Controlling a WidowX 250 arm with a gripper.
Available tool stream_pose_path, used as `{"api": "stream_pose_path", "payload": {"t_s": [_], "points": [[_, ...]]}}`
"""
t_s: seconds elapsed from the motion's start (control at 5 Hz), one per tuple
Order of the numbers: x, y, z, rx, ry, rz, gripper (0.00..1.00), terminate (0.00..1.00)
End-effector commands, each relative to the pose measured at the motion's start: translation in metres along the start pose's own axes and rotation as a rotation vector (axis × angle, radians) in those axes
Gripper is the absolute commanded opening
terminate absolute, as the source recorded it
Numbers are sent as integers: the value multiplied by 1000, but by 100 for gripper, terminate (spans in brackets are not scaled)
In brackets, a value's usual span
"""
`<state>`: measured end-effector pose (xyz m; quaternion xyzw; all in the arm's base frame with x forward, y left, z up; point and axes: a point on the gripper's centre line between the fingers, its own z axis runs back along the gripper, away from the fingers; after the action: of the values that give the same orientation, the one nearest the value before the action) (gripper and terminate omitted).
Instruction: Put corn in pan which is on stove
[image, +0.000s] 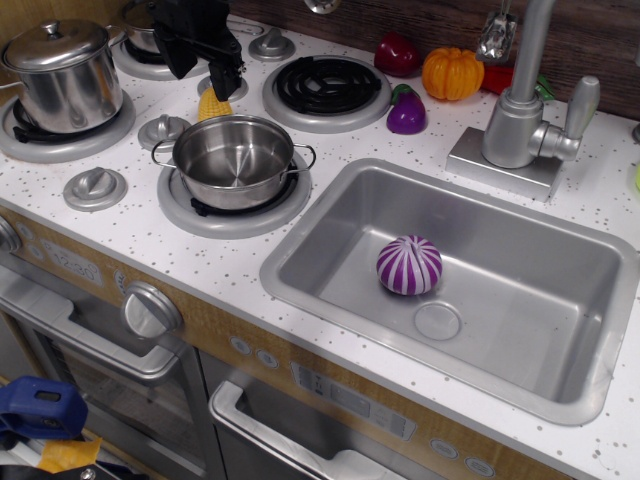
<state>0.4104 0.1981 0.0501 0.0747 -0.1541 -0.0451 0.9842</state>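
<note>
The yellow corn (213, 103) lies on the white speckled stove (140, 215), just behind the pan and between the burners. The pan (235, 160) is a shallow shiny steel pot with two loop handles, empty, on the front right burner. My black gripper (205, 80) hangs over the stove at the back, just above and behind the corn. Its fingers are spread open, and the right fingertip (228, 85) is close to the top of the corn. It holds nothing.
A taller lidded steel pot (65, 75) stands on the left burner. The steel sink (560, 390) at right holds a purple-and-white ball (409, 265). A faucet (525, 100), orange pumpkin (452, 72), red vegetable (397, 53) and purple eggplant (406, 110) are at the back.
</note>
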Motion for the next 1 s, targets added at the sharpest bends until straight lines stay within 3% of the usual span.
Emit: {"api": "stream_pose_path", "payload": {"t_s": [0.0,0.4,0.6,0.8], "points": [[0,0,0,0,0,0,100,0],[6,12,-24,-55,3,13,100,0],[7,10,-29,-58,-16,24,0,0],[10,8,-17,-41,-10,26,0,0]]}}
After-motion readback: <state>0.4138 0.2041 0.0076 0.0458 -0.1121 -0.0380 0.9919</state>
